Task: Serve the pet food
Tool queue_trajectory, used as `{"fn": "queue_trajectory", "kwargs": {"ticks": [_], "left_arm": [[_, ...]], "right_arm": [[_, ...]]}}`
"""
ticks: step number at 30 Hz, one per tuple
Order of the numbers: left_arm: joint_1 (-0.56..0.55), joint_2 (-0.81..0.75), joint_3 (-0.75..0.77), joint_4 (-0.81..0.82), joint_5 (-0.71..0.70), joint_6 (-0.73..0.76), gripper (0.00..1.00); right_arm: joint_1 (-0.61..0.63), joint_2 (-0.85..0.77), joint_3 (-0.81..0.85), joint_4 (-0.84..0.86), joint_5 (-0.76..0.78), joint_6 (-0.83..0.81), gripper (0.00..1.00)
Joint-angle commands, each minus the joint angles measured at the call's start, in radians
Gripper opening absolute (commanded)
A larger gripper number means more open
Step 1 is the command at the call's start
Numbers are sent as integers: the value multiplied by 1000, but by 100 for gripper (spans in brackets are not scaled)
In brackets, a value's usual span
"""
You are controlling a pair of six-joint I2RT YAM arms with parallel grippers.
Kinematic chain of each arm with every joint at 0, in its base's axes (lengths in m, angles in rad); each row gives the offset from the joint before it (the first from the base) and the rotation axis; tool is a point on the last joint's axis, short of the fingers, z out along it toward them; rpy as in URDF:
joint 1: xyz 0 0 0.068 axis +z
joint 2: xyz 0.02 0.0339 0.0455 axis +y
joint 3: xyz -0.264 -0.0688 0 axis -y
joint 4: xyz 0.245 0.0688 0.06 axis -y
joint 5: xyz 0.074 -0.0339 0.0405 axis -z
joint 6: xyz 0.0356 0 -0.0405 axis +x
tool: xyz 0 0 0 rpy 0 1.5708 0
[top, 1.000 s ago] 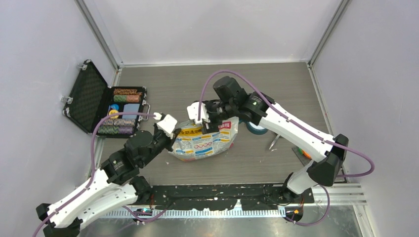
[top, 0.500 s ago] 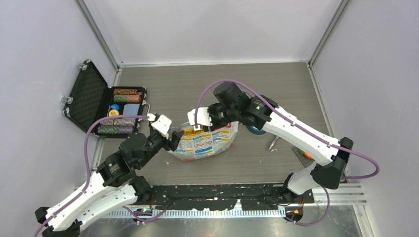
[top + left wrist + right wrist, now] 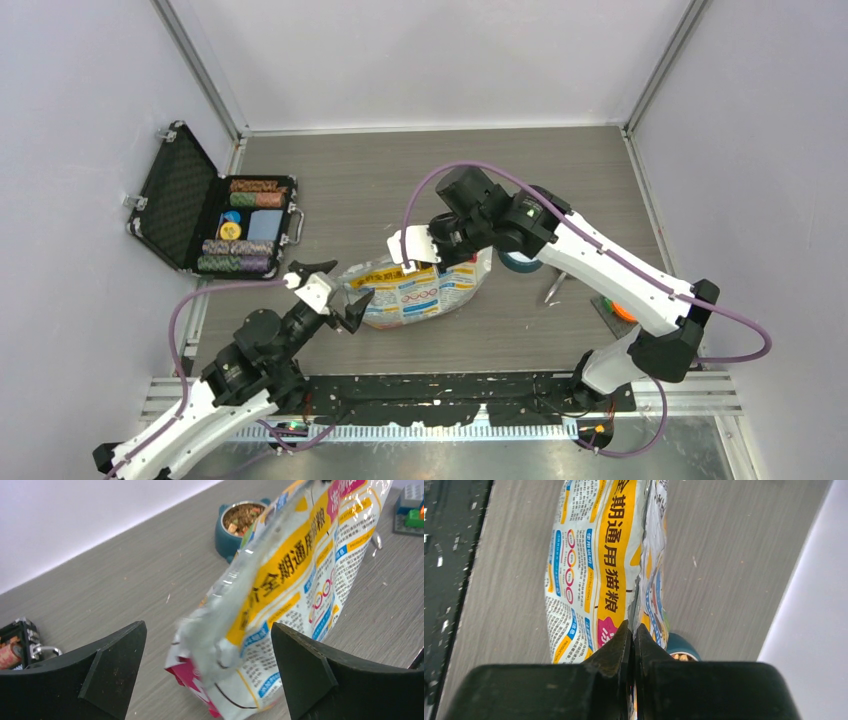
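A printed white-and-yellow pet food bag [image 3: 415, 290] lies on the table, its top edge lifted. My right gripper [image 3: 419, 257] is shut on that top edge; the right wrist view shows the fingertips [image 3: 624, 632] pinching the seam of the bag [image 3: 594, 565]. My left gripper [image 3: 330, 296] stands open just off the bag's left corner, touching nothing. In the left wrist view the bag [image 3: 285, 580] rises between and beyond the wide-apart fingers [image 3: 107, 667]. Brown pet food [image 3: 243, 516] fills a blue bowl [image 3: 225, 537] behind the bag.
The blue bowl [image 3: 521, 263] sits behind the bag, hidden by my right arm. A metal scoop [image 3: 553, 287] lies further right, with coloured toy bricks [image 3: 617, 309] beyond it. An open black case of poker chips [image 3: 215, 215] stands at the left.
My left gripper let go of the bag's left corner, opened wide and drew back toward the near left. My right gripper closed on the bag's top edge.
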Motion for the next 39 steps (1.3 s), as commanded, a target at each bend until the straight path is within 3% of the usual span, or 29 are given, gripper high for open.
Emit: {"fn": "queue_trajectory", "kwargs": {"ticks": [1, 5, 10, 15, 18, 20, 21, 22, 29, 35, 36, 39], "left_arm": [[2, -75, -3, 160, 53, 82, 99], [2, -24, 14, 195, 107, 114, 99], [3, 172, 78, 207, 168, 122, 99], [38, 290, 105, 268, 275, 129, 86], [58, 318, 116, 283, 372, 122, 62], [60, 324, 126, 278, 416, 128, 28], [60, 322, 132, 269, 430, 129, 3], [60, 314, 131, 263, 434, 129, 0], [60, 194, 101, 278, 467, 64, 0], [60, 159, 86, 333, 258, -169, 0], [60, 180, 92, 329, 233, -189, 0], [60, 246, 136, 300, 197, -250, 0]], "right_arm": [[-9, -41, 147, -68, -74, -67, 5], [-10, -23, 184, -130, -105, -89, 5], [-14, -37, 167, -122, -114, -82, 5], [-61, -35, 215, -173, -164, -116, 5], [-78, -20, 251, -217, -187, -134, 5], [-80, -11, 253, -231, -185, -138, 5], [-81, -10, 252, -230, -183, -136, 5], [-88, -8, 251, -231, -183, -135, 5], [-102, -14, 255, -230, -157, -123, 5], [-106, -68, 127, -97, -89, -52, 6], [-106, -92, 101, -31, -79, -35, 9], [-88, -127, 6, 56, -93, -17, 40]]}}
